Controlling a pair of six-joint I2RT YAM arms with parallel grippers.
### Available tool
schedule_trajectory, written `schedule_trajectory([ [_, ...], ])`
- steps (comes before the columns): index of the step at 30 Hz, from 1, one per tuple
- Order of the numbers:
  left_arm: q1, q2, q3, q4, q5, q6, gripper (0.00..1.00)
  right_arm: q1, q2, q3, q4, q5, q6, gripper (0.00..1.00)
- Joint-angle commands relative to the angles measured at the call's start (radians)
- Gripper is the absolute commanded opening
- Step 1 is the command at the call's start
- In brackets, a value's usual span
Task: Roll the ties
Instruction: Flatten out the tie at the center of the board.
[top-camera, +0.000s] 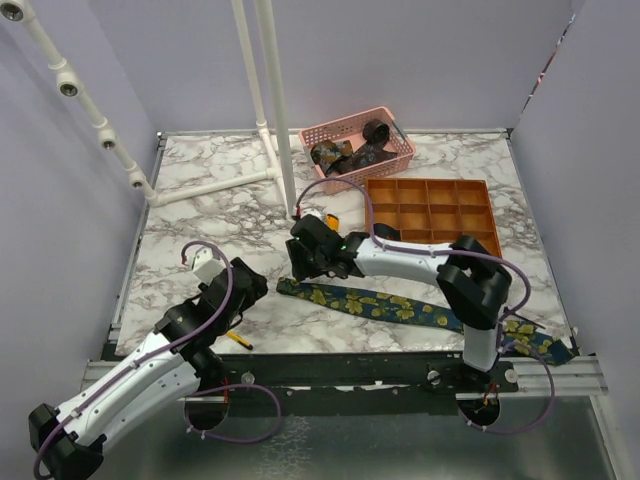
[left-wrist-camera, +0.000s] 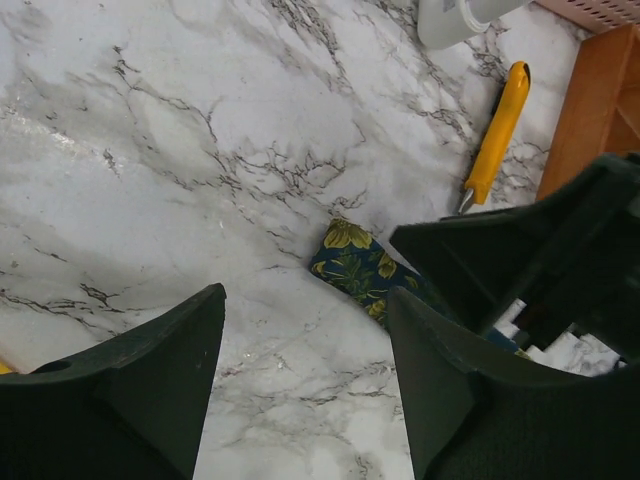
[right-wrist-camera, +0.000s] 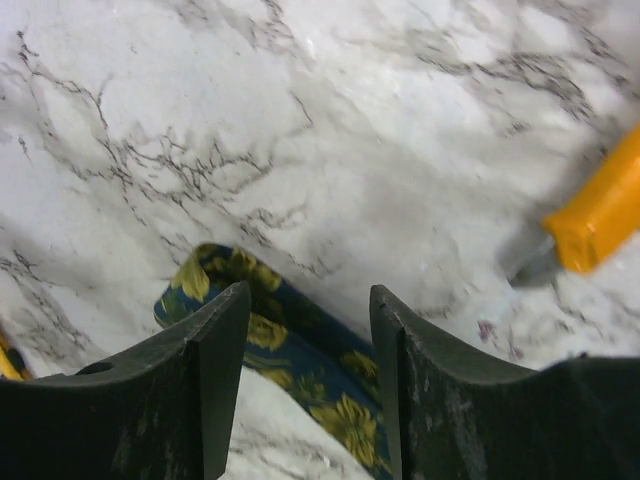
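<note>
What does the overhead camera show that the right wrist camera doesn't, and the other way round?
Only the overhead view: the pink basket holding coiled ties, the orange tray, and the floral tie along its whole length. Only the right wrist view: up close, the right gripper open, with that tie's end lying under the gap between its fingers. Both: the floral tie, the marble table and the yellow knife.

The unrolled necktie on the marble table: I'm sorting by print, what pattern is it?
The necktie is navy with yellow-green flowers; right wrist view shows it best.
</note>
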Motion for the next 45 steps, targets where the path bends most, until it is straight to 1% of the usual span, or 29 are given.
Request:
schedule_trajectory([
  [1, 0.005, -0.048, 0.032, -0.058, -0.028, -0.046, 0.67, 0.005, 0.14, 0.087, -0.002, -0.102, -0.114, 0.55],
  [5, 0.005, -0.087, 0.06, -0.101, -0.074, -0.06, 0.68, 0.021, 0.174, 0.04, -0.002, -0.231, -0.179, 0.52],
  [8, 0.005, -0.101, 0.064, -0.104, -0.08, -0.062, 0.68, 0.055, 0.112, -0.082, 0.03, -0.324, -0.241, 0.5],
  [11, 0.005, -0.09, 0.064, -0.102, -0.074, -0.067, 0.68, 0.113, 0.043, -0.184, 0.036, -0.372, -0.278, 0.5],
  [16, 0.005, -0.048, 0.072, -0.093, -0.072, -0.051, 0.68, 0.219, -0.03, -0.273, 0.02, -0.454, -0.278, 0.5],
  [19, 0.005, -0.028, 0.077, -0.087, -0.07, -0.033, 0.69, 0.237, -0.081, -0.293, 0.005, -0.473, -0.259, 0.51],
  [20, 0.004, -0.022, 0.077, -0.083, -0.067, -0.029, 0.69, 0.238, -0.108, -0.296, -0.002, -0.432, -0.24, 0.54],
  [22, 0.004, -0.012, 0.077, -0.074, -0.058, -0.02, 0.69, 0.237, -0.172, -0.298, -0.028, -0.288, -0.187, 0.59],
  [24, 0.005, -0.004, 0.076, -0.069, -0.056, -0.015, 0.69, 0.23, -0.243, -0.29, -0.063, -0.084, -0.126, 0.63],
  [26, 0.005, 0.002, 0.076, -0.064, -0.055, -0.009, 0.69, 0.219, -0.316, -0.288, -0.105, 0.066, -0.06, 0.65],
  [28, 0.004, 0.007, 0.077, -0.057, -0.041, -0.004, 0.69, 0.214, -0.398, -0.321, -0.132, 0.156, 0.024, 0.66],
  [31, 0.005, 0.026, 0.062, -0.017, 0.026, 0.025, 0.67, 0.21, -0.473, -0.426, -0.137, 0.149, 0.14, 0.63],
  [36, 0.004, 0.125, 0.018, 0.07, 0.176, 0.06, 0.61, 0.178, -0.461, -0.598, -0.159, 0.12, 0.326, 0.53],
  [40, 0.005, 0.167, -0.013, 0.116, 0.233, 0.061, 0.57, 0.075, -0.473, -0.702, -0.13, 0.072, 0.397, 0.49],
  [43, 0.005, 0.158, -0.03, 0.14, 0.244, 0.058, 0.56, -0.038, -0.501, -0.756, -0.134, 0.041, 0.405, 0.49],
  [45, 0.005, 0.154, -0.032, 0.143, 0.24, 0.063, 0.56, -0.107, -0.528, -0.777, -0.14, 0.019, 0.385, 0.52],
])
